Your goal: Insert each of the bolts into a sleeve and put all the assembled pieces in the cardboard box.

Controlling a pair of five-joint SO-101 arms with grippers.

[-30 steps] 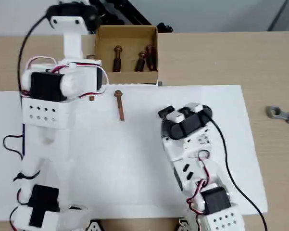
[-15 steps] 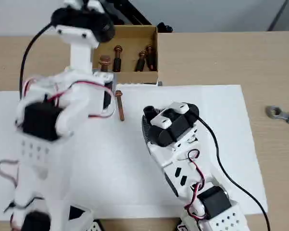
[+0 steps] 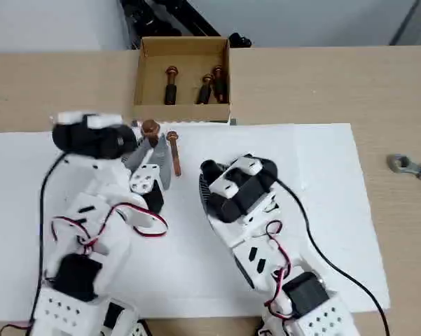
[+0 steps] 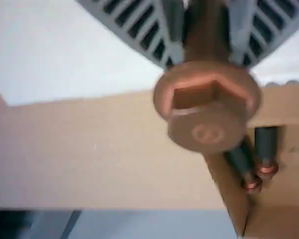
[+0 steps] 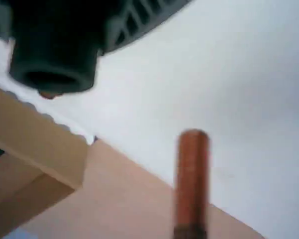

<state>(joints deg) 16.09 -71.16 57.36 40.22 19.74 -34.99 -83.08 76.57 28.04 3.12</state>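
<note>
High view: My left gripper (image 3: pixel 151 140) is pinching a copper bolt (image 3: pixel 150 128) head-up, just in front of the cardboard box (image 3: pixel 184 110). A loose bolt (image 3: pixel 174 154) is lying on the white sheet (image 3: pixel 322 182) just beside it. My right gripper (image 3: pixel 210 176) is clamping a black sleeve (image 3: pixel 209 168) near that loose bolt. Three assembled pieces (image 3: pixel 171 84) are resting inside the box. A metal tool (image 3: pixel 410 166) is lying on the table (image 3: pixel 322 84), well apart.

Left wrist view: My left gripper (image 4: pixel 204 20) is pressing both grey fingers (image 4: pixel 139 30) against the bolt (image 4: pixel 207 112) shank, its hex head facing the camera. The cardboard box (image 4: pixel 288 199) is sitting behind it with assembled pieces (image 4: pixel 246 167) inside.

Right wrist view: My right gripper (image 5: pixel 59 20) is gripping the sleeve (image 5: pixel 54 57), open end outward. The bolt (image 5: pixel 191 179) in my left gripper is in the air, apart from the sleeve. A corner of the box (image 5: pixel 35 149) is showing near the sleeve.
</note>
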